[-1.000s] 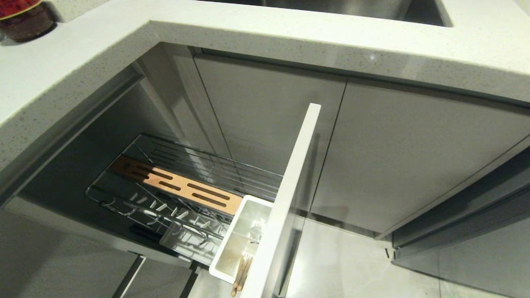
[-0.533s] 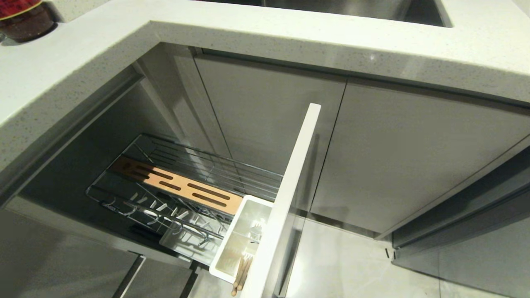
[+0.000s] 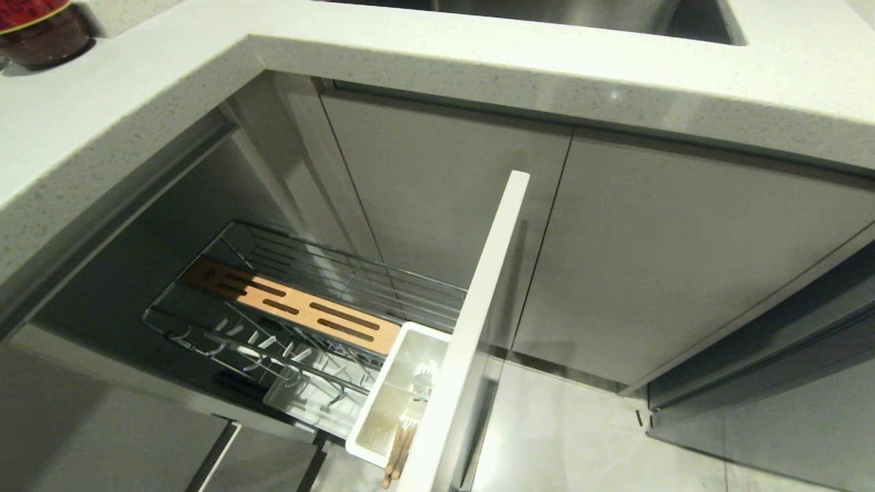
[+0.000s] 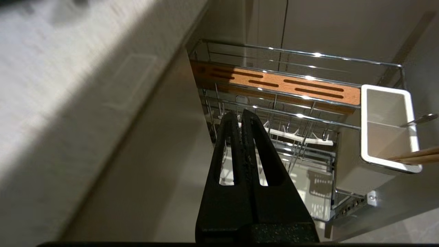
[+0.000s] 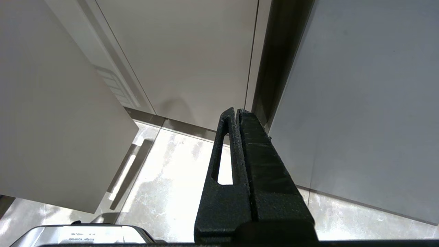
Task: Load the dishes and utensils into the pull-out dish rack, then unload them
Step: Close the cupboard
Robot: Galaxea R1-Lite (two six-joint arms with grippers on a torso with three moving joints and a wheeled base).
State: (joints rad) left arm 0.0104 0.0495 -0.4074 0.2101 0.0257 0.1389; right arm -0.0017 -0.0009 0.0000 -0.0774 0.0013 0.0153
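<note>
Two black, grainy grippers are clenched on nothing: the left gripper [image 4: 241, 115] above the chrome wire pull-out dish rack [image 4: 295, 113], the right gripper [image 5: 236, 111] over glossy floor tile. Wooden chopsticks [image 4: 416, 156] and a steel fork [image 4: 420, 120] stand in its white plastic cup [image 4: 365, 137], beneath a speckled stone countertop [image 3: 437, 58].

One rack out, one cup, three utensils standing in it.

One pull-out dish rack [image 3: 321, 301] is drawn open, with one slotted wooden strip [image 3: 294, 307] and one white utensil cup [image 4: 389, 127]. Inside that cup: two chopsticks [image 4: 415, 157] and one fork [image 4: 420, 120]. On the bench [image 3: 478, 48] sits one red-lidded jar [image 3: 41, 31]. Two black hands show, the left hand [image 4: 241, 115] and the right hand [image 5: 236, 111], each pressed closed and carrying nothing.
</note>
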